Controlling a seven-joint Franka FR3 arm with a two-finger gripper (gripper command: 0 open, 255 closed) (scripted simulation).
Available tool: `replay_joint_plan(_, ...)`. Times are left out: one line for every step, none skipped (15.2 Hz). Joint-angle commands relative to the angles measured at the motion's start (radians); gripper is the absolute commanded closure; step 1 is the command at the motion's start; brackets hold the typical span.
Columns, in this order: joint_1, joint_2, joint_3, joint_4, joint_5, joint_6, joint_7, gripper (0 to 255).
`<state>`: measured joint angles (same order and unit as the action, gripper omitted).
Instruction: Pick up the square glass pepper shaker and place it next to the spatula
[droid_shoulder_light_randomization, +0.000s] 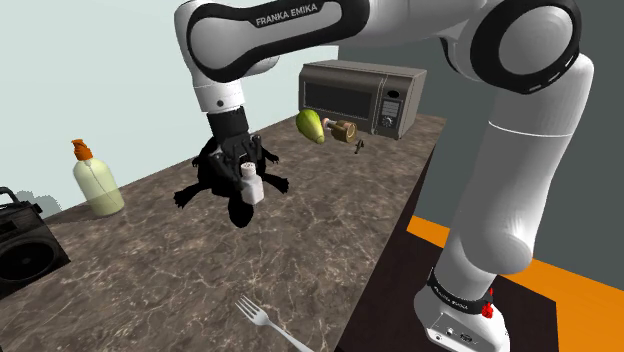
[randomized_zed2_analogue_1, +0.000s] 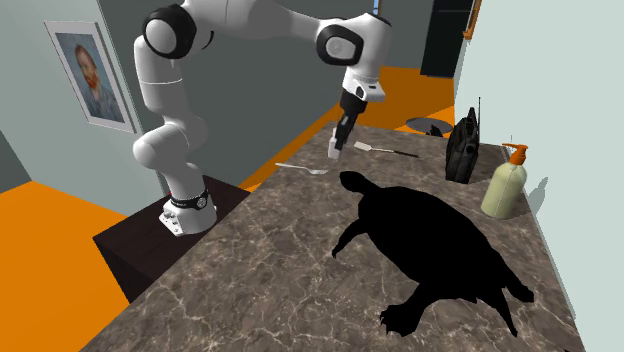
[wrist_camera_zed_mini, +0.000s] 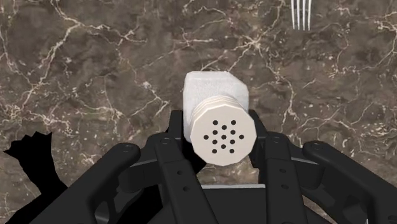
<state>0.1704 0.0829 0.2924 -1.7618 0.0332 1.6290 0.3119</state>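
Odds and ends on the marble counter

A brown marble countertop (droid_shoulder_light_randomization: 200, 290) carries an all-black turtle figure (randomized_zed2_analogue_1: 430, 240) near its middle. A pump soap bottle (droid_shoulder_light_randomization: 97, 182) stands near a dark radio (droid_shoulder_light_randomization: 25, 245). A silver fork (droid_shoulder_light_randomization: 265, 322) lies by the counter's edge. A green fruit (droid_shoulder_light_randomization: 310, 126) sits just before a microwave (droid_shoulder_light_randomization: 362, 96). A framed portrait (randomized_zed2_analogue_1: 90, 75) hangs on the wall
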Motion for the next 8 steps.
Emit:
replay_joint_plan(0.024,0.008,0.02,0.012,0.005,-0.002,0.046,255)
replay_joint_plan(0.037,0.012,0.031,0.017,0.008,-0.002,0.069,255)
replay_joint_plan(0.05,0.018,0.042,0.023,0.01,-0.001,0.092,255)
replay_joint_plan(0.063,0.024,0.053,0.03,0.012,-0.001,0.116,255)
replay_joint_plan(0.076,0.032,0.063,0.038,0.013,0.0,0.139,255)
replay_joint_plan(0.089,0.04,0.074,0.048,0.013,0.0,0.163,255)
replay_joint_plan(0.103,0.05,0.084,0.059,0.014,0.0,0.187,255)
replay_joint_plan(0.117,0.06,0.094,0.071,0.013,-0.001,0.212,255)
